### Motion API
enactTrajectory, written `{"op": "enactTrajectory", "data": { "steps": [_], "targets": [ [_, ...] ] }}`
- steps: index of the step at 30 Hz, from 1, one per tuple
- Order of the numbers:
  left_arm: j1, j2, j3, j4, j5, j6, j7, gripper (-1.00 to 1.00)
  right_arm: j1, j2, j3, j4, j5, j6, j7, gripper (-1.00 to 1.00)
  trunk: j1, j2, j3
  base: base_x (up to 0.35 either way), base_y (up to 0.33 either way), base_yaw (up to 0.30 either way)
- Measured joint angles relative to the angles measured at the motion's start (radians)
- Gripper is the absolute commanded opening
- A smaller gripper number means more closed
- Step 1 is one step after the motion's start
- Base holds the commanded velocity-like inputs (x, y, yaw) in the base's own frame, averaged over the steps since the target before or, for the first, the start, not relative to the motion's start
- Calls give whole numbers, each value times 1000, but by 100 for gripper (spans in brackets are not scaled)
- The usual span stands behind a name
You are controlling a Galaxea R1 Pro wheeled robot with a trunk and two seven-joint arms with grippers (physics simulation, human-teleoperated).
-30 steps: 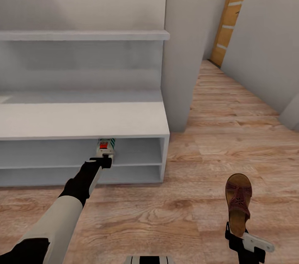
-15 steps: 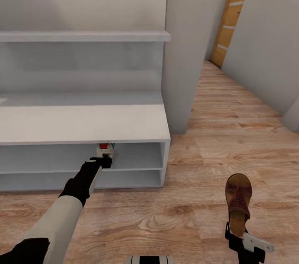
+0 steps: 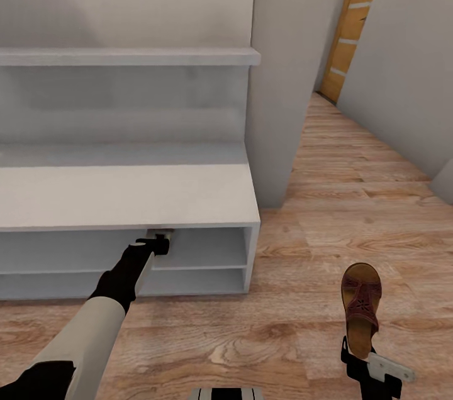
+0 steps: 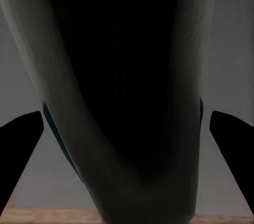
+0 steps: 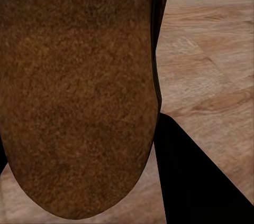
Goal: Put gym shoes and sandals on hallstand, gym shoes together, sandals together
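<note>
My left gripper (image 3: 161, 241) reaches into the upper open shelf of the pale grey hallstand (image 3: 126, 192), shut on a gym shoe (image 3: 160, 233). Just a sliver of that shoe peeks out under the bench top. In the left wrist view the off-white gym shoe (image 4: 69, 102) with its green stripe sits between the black fingers (image 4: 18, 145). My right gripper (image 3: 360, 350) hangs low at the right over the corridor floor (image 3: 251, 324), shut on a brown sandal (image 3: 361, 302) that points away from me. The right wrist view looks at the sandal's brown sole (image 5: 74, 92) beside one finger (image 5: 196, 182).
A grey wall pillar (image 3: 277, 73) stands right of the hallstand. Beyond it the plank floor runs back to an orange door (image 3: 352, 22). A wall shelf (image 3: 126, 56) hangs above the bench top. A lower open shelf (image 3: 195, 280) lies under the one my left arm is in.
The view has shifted a little. The gym shoe in my left gripper has gone deeper into the upper shelf, its red patch now hidden under the bench top. The right arm and sandal are unmoved.
</note>
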Motion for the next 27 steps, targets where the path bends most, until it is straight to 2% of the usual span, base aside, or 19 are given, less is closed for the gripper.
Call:
{"op": "enactTrajectory", "data": {
  "steps": [11,12,27],
  "targets": [
    [3,0,-1,-5,-4,2,-3,-100,0,0,0,0,0,0,0,-100,0,0,0,0,0,0],
    [2,0,-1,-3,-4,2,-3,100,0,0,0,0,0,0,0,-100,0,0,0,0,0,0],
    [6,3,-1,-2,3,2,-2,100,0,0,0,0,0,0,1,-100,0,0,0,-14,0,0]
  ]
}}
